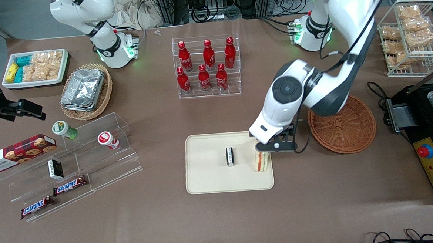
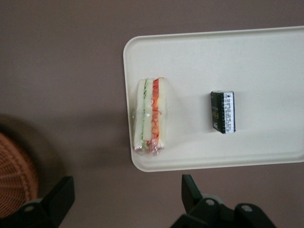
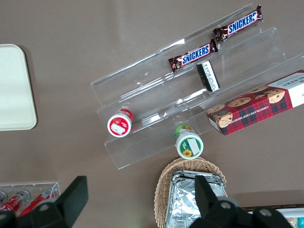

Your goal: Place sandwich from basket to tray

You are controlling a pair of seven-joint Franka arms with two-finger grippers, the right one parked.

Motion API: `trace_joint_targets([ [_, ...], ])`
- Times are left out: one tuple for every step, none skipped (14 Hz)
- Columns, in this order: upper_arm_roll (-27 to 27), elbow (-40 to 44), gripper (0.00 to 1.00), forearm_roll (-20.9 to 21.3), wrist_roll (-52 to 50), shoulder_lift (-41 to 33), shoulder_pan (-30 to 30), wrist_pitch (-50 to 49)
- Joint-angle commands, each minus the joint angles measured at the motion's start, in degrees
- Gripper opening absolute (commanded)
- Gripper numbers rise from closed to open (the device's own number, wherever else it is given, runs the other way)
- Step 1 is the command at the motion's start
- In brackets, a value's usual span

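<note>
— Where is the sandwich [image 2: 150, 117] sitting right now?

— It is lying on the tray [image 1: 208, 179], close to the rim at the end nearest the basket [image 1: 344, 129], with a small dark packet [image 1: 230, 156] apart from it toward the tray's middle. The basket itself is looking empty to me.

— And your claw?

— My gripper [image 1: 263, 145] is hanging well above the sandwich's farther end, slightly toward the basket. My fingers [image 2: 59, 192] are standing spread wide with nothing between them, so I am gripping nothing.

— Which way is it lying from you?

— Directly below and a little nearer the front camera. Its long axis is running along the tray's short edge, filling stripes facing up. I am judging the placing done; lifting straight clear is what remains.
</note>
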Motion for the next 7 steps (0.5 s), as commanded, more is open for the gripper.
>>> trace_joint_targets([
  [3.72, -3.34, 1.0, -4.68, 5.29, -8.86, 0.6, -4.23],
  [4.6, -3.61, 1.0, -4.86, 7.14, -10.71, 0.77, -6.25],
  [6.0, -3.7, 1.0, -6.16, 8.55, -12.39, 0.78, -7.75],
  [8.37, -3.78, 1.0, -7.92, 10.65, -14.32, 0.43, -8.98],
  [10.74, -4.31, 1.0, -8.89, 13.8, -16.42, 0.08, -10.56],
  [12.42, -4.75, 1.0, -10.9, 16.79, -18.79, -0.01, -12.23],
  [14.35, -5.1, 1.0, -12.4, 18.39, -20.91, -0.01, -13.64],
])
